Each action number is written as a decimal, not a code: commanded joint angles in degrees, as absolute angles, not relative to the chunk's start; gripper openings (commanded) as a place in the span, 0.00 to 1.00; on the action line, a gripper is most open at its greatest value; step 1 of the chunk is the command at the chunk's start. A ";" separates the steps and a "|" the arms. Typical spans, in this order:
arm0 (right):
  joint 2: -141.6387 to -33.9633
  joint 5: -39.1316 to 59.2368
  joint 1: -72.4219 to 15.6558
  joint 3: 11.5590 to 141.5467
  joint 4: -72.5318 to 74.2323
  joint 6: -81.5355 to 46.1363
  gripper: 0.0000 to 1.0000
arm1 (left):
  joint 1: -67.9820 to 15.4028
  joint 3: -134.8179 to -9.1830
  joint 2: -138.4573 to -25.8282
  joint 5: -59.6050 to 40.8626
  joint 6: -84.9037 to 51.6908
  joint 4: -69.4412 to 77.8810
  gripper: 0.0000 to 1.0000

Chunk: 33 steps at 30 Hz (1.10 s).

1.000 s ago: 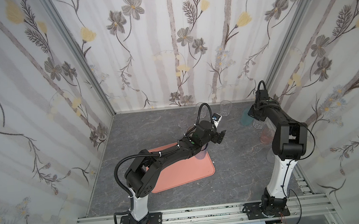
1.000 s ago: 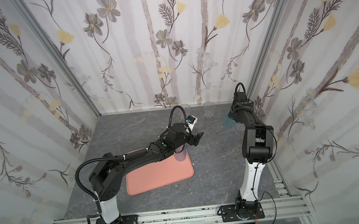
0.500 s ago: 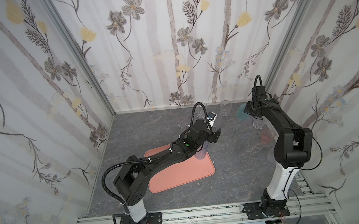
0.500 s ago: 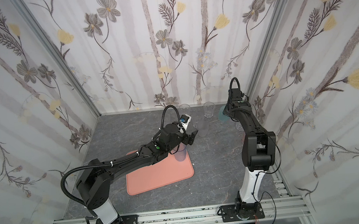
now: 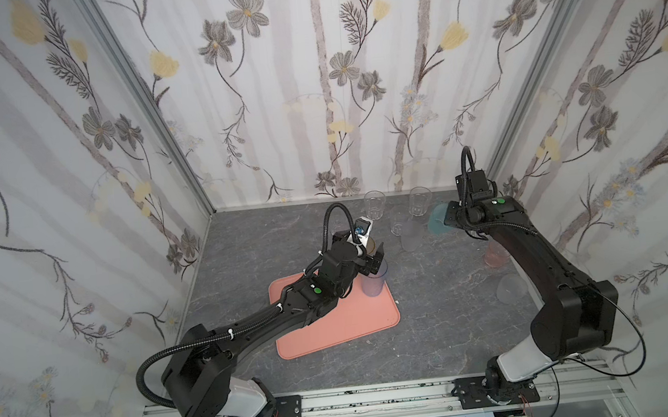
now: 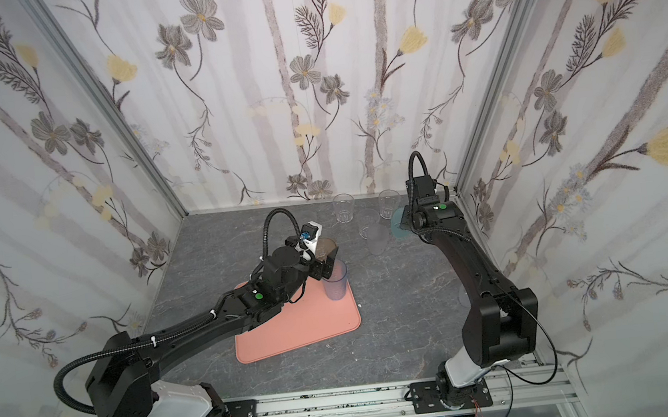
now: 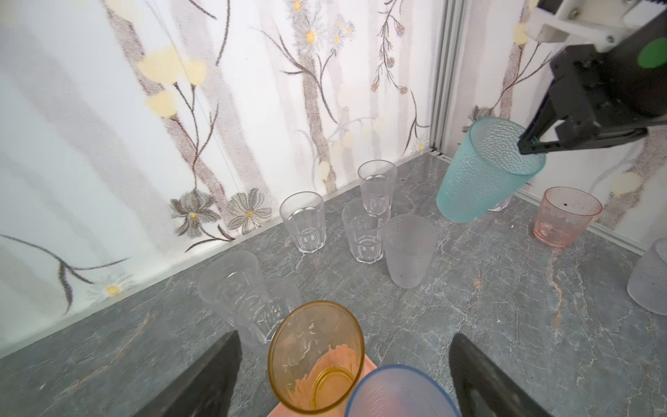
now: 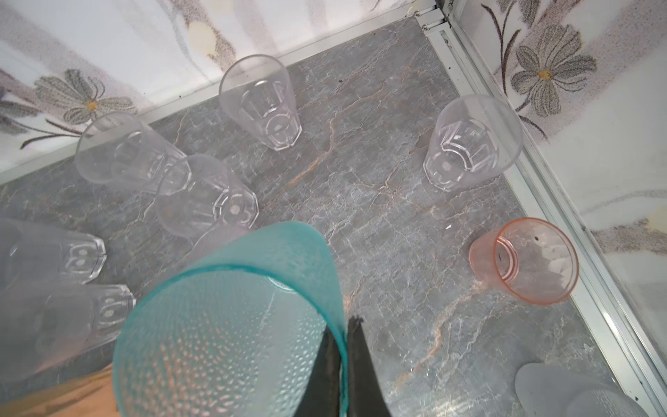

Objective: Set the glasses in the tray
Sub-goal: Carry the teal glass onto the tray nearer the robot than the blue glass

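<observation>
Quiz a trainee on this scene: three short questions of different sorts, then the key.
1. True or false: the right gripper is shut on the rim of the teal glass, which hangs tilted.
2. Which glass stands on the tray?
A. the blue-purple glass
B. the orange-pink glass
C. the frosted glass
3. Fill in: the left gripper is ____ and holds nothing.
Key: 1 true; 2 A; 3 open.
</observation>
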<state>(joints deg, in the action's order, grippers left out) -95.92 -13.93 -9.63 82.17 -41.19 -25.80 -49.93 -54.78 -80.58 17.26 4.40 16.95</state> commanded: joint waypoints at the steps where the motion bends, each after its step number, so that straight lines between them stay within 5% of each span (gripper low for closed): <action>1: -92.24 -16.15 -11.93 79.71 -43.40 -25.30 0.00 | -49.23 -51.81 -77.14 19.17 1.48 18.37 0.92; 18: -81.89 -16.74 -27.85 65.23 -48.46 -31.31 0.00 | -47.24 -38.08 -68.55 24.35 -14.92 19.95 0.92; 33: -86.37 -16.35 -41.90 65.03 -50.68 -36.21 0.00 | -47.20 -36.38 -71.19 22.25 -21.09 19.95 0.91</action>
